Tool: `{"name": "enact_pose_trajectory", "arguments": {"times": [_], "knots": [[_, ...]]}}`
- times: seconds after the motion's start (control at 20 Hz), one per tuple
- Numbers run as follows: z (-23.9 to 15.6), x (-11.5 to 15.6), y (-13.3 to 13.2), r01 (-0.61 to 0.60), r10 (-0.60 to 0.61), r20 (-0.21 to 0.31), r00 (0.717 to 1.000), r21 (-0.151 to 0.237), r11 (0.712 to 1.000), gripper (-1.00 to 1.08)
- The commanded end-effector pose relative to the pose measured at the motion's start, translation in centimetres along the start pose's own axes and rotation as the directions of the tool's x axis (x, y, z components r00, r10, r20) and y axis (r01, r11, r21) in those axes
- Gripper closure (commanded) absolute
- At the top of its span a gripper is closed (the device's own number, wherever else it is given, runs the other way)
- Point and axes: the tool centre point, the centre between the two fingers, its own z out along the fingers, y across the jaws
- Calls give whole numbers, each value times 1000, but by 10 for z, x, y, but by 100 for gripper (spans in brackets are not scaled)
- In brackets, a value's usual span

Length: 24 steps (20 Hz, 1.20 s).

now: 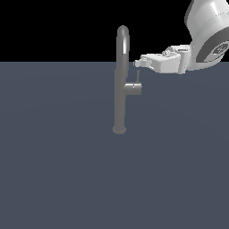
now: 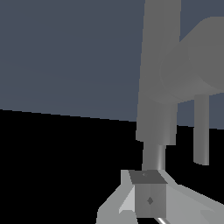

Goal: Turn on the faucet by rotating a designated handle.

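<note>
Exterior view, faucet (image 1: 120, 89) upright, handle (image 1: 133, 87) w/ thin lever up, hand (image 1: 137, 64) just above lever, grip state unclear

The exterior view faces the faucet (image 1: 120, 85) side-on from mid-distance; the wrist view sees its column and handle (image 2: 192, 70) very close.
</note>
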Motion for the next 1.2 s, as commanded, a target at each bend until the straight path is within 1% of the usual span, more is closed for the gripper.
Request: {"name": "enact_pose_trajectory", "arguments": {"times": [0.0, 0.2, 0.4, 0.7, 1.15], "knots": [[-1, 12, -2, -35, 33, 34, 999, 36, 999, 108], [0, 25, -3, -73, 68, 72, 995, 73, 995, 108], [0, 31, -3, -91, 83, 90, 993, 90, 992, 108], [0, 32, -2, -92, 84, 91, 992, 91, 992, 108], [2, 20, 19, -92, 84, 91, 992, 91, 992, 108]]}}
